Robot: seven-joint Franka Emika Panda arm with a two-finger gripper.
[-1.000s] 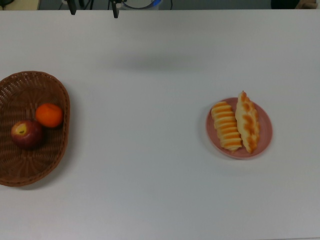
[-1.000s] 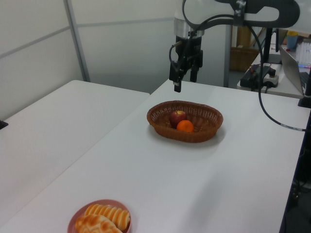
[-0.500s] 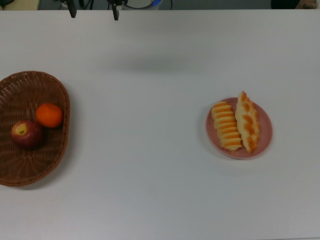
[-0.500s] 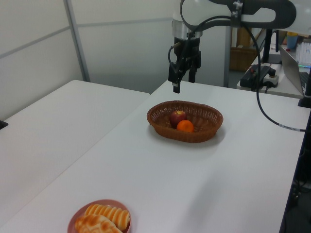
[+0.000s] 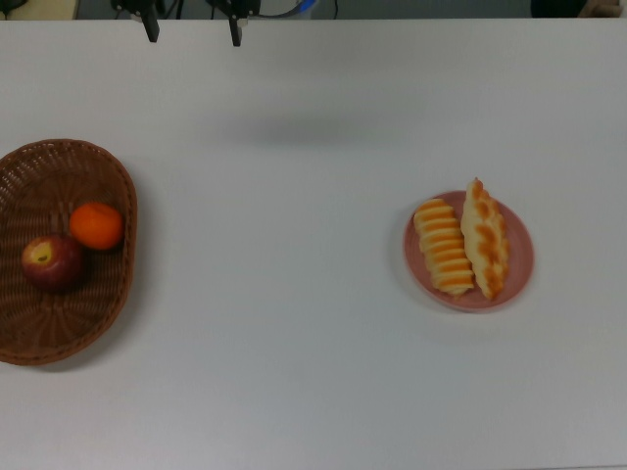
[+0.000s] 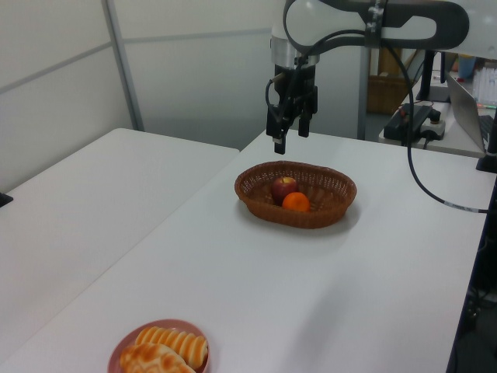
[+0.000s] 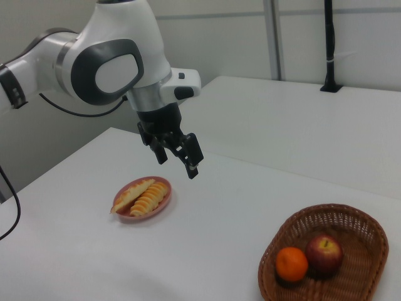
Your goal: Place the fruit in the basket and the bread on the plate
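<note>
The brown wicker basket [image 5: 129,211] [image 6: 307,218] [image 7: 351,211] holds both fruits: a dark red apple [image 5: 51,261] [image 6: 284,187] [image 7: 324,254] and an orange mandarin [image 5: 96,226] [image 6: 296,202] [image 7: 291,264]. On the pink plate [image 5: 517,257] [image 6: 117,358] [image 7: 165,187] lie the striped roll [image 5: 443,247] [image 6: 175,343] [image 7: 149,198] and the braided pastry [image 5: 485,238] [image 7: 130,194] side by side. My gripper [image 5: 193,29] [image 6: 289,134] [image 7: 177,161] hangs open and empty, high above the table between basket and plate.
A second white table stands at the left view's left. A laptop, cables and a wicker box sit behind the arm at the left view's right. A black pole stands at the back in the right view.
The gripper has drifted a little: left and down in the left view, and its fingertips reach further into the top view from the top edge. Fruit and bread have not moved.
</note>
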